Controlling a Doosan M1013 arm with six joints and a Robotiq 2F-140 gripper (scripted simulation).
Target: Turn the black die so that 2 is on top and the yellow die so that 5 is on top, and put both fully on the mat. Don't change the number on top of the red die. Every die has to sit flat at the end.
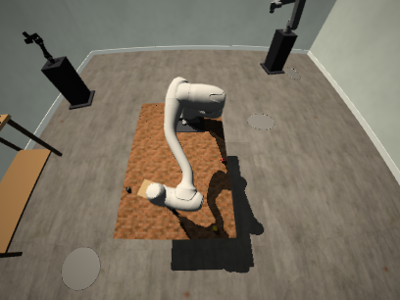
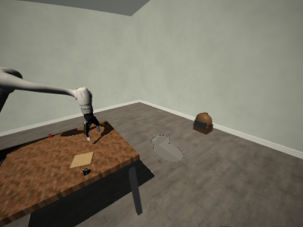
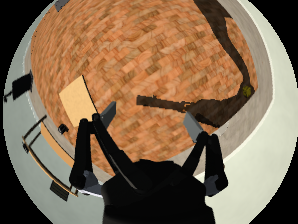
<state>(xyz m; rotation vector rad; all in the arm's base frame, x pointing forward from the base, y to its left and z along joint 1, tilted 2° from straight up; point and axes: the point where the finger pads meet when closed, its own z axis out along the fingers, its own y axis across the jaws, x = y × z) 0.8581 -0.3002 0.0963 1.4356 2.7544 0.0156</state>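
Observation:
The black die point(image 1: 128, 189) point(image 2: 86, 171) sits on the wooden table point(image 1: 147, 137) point(image 2: 33, 170) point(image 3: 133, 30) near its edge, just off the tan mat point(image 1: 145, 186) point(image 2: 82, 159) point(image 3: 77, 98). The yellow die point(image 1: 216, 226) point(image 3: 246, 90) lies in shadow near the table's far corner. The red die point(image 1: 223, 160) point(image 2: 50, 136) sits at the opposite long edge. My gripper point(image 2: 93, 134) point(image 3: 151, 112) is open and empty. It hangs a little above bare table past the mat, between the mat and the yellow die. The top faces of the dice are too small to read.
Two black pedestals with jointed robot arms stand on the floor beyond the table. A wooden bench point(image 1: 20, 186) is at the left. Round grey floor plates point(image 1: 80, 268) point(image 2: 167, 148) lie near the table. A brown domed object point(image 2: 203, 122) sits by the wall.

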